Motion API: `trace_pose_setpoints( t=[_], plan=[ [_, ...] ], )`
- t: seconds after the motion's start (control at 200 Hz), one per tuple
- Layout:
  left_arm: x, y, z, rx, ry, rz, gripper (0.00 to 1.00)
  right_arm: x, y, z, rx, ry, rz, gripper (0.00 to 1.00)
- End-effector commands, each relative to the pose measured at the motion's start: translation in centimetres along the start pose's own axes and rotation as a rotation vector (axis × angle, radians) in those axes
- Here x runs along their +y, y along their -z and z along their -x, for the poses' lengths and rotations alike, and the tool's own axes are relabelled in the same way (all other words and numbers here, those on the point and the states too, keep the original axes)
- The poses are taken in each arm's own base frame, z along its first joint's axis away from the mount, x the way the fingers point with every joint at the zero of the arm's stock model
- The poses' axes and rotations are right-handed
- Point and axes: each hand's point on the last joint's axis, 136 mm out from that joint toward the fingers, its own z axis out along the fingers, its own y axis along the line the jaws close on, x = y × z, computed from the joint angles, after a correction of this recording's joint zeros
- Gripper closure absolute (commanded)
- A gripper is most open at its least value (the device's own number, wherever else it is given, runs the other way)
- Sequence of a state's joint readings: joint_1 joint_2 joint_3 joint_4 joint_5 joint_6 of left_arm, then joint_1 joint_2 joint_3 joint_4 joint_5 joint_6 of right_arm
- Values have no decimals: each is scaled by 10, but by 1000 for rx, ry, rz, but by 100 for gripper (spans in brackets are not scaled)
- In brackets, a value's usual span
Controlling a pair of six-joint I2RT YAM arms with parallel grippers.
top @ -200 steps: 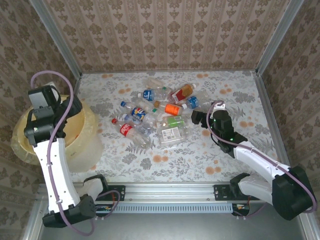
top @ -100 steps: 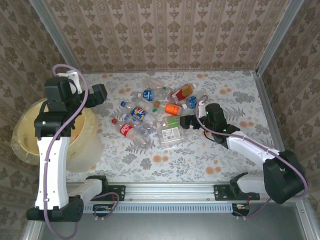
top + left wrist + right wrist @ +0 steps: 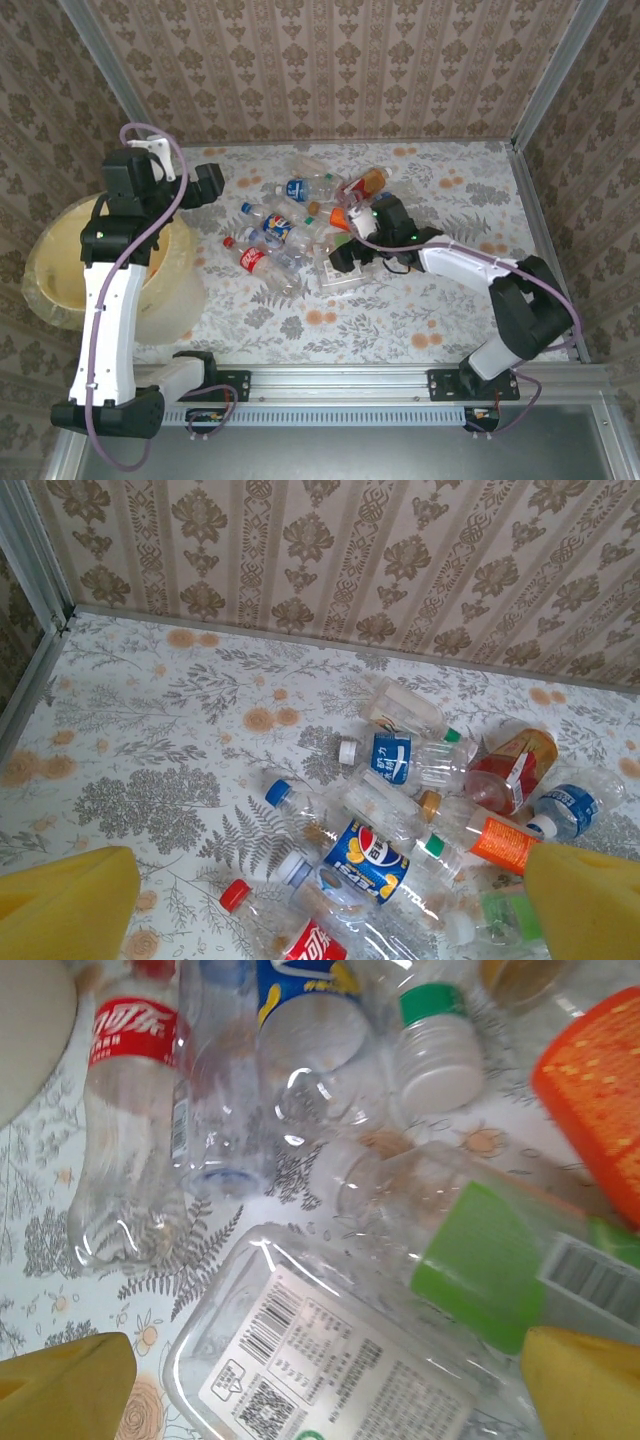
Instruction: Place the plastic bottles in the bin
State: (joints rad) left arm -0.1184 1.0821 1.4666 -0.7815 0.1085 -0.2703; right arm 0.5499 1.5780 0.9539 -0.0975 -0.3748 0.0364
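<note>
Now the right gripper [image 3: 322, 1388] has its yellow fingers [image 3: 60, 1385] wide apart, low over the plastic bottles [image 3: 300, 225], with a clear barcode-labelled bottle [image 3: 330, 1370] lying between them and a green-labelled bottle [image 3: 470, 1260] just ahead. The left gripper [image 3: 320, 910] is likewise spread open, the heap ahead of and below it. The bin [image 3: 165, 295] sits behind and below it, under the left arm [image 3: 110, 300].
</note>
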Motion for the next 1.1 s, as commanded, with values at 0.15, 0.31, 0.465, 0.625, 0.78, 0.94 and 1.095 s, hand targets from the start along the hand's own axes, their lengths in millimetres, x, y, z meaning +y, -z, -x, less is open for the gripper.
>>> trace_pose_setpoints(
  t=[0.15, 0.31, 0.465, 0.625, 0.78, 0.94, 1.095],
  plan=[
    [-11, -6, 2, -21, 23, -58, 0, 11, -5, -43, 202, 50, 4, 0],
    [-10, -10, 1, -15, 24, -53, 0, 25, 3, -70, 261, 13, 7, 0],
    [-11, -16, 0, -1, 26, -65, 0, 39, 11, -96, 324, -49, 8, 0],
    [-14, -24, -1, 15, 20, -75, 0, 69, 11, -102, 339, -76, 51, 0],
    [-15, -30, -2, 26, 17, -78, 0, 62, 21, -80, 331, 66, -25, 0],
    [-13, -29, -4, 27, 11, -68, 0, 50, 27, -74, 427, 340, -58, 0],
    [-7, -24, -5, 3, 8, -39, 0, 48, 26, -79, 515, 545, -6, 0]
  ],
)
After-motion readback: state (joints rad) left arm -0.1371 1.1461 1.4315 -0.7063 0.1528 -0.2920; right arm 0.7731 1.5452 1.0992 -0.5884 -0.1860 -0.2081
